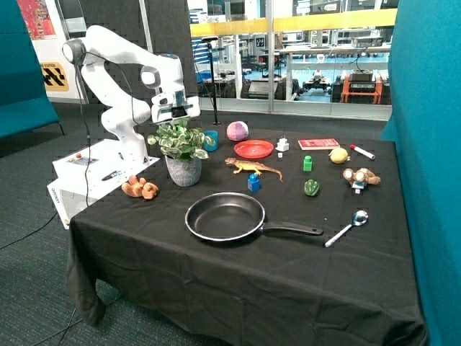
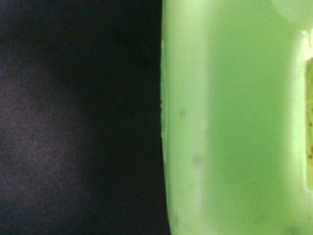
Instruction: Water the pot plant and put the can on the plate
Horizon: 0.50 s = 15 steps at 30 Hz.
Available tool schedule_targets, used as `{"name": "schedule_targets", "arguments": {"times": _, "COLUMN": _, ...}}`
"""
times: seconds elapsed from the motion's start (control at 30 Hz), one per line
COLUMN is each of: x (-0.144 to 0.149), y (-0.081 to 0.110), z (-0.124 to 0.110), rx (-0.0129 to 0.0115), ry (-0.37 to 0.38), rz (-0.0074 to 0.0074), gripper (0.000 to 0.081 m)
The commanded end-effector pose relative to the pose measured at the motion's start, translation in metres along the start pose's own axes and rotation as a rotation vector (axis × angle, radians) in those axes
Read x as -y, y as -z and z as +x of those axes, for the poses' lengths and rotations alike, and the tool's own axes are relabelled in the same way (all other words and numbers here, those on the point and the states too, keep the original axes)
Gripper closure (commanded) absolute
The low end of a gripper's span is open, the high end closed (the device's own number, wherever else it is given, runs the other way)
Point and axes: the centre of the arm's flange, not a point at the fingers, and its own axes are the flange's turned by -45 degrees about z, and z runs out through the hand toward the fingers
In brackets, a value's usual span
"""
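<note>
The watering can [image 2: 234, 117] fills half of the wrist view as a pale green plastic wall pressed close to the camera, with dark cloth beside it. In the outside view the can itself cannot be made out; it appears to sit behind the pot plant [image 1: 181, 153], at the far left of the table, under the arm's hand. The gripper [image 1: 177, 121] hangs low just behind the plant's leaves, and its fingers are hidden, so whether the jaws are open or closed on the can cannot be told.

The pot plant stands upright in its grey pot near the table's left edge. The red plate [image 1: 253, 149] lies to its right and a little farther back, bare, with a pink-and-white ball [image 1: 237, 130] just beyond it and a toy lizard [image 1: 253, 168] in front. A black frying pan [image 1: 225, 216] sits nearer the front edge.

Judging from this, the work is at the grasping stage: nothing suggests watering is done, and the plate has no can on it. To do this step well, the grip should settle squarely on the can's handle or body before lifting, then rise straight up so the spout clears the leaves, and tip only once the spout is over the pot.
</note>
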Motion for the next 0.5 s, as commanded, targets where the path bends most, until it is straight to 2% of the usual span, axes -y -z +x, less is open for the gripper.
{"name": "schedule_targets", "arguments": {"times": 0.0, "x": 0.006, "y": 0.011, "z": -0.021, "rx": 0.0298, "ry": -0.076, "rz": 0.0062, "gripper": 0.0808}}
{"name": "schedule_targets", "arguments": {"times": 0.3, "x": 0.037, "y": 0.023, "z": -0.04, "rx": 0.0293, "ry": 0.048, "rz": 0.008, "gripper": 0.0808}}
{"name": "schedule_targets", "arguments": {"times": 0.47, "x": 0.048, "y": 0.028, "z": -0.046, "rx": 0.0292, "ry": 0.072, "rz": 0.0083, "gripper": 0.0808}}
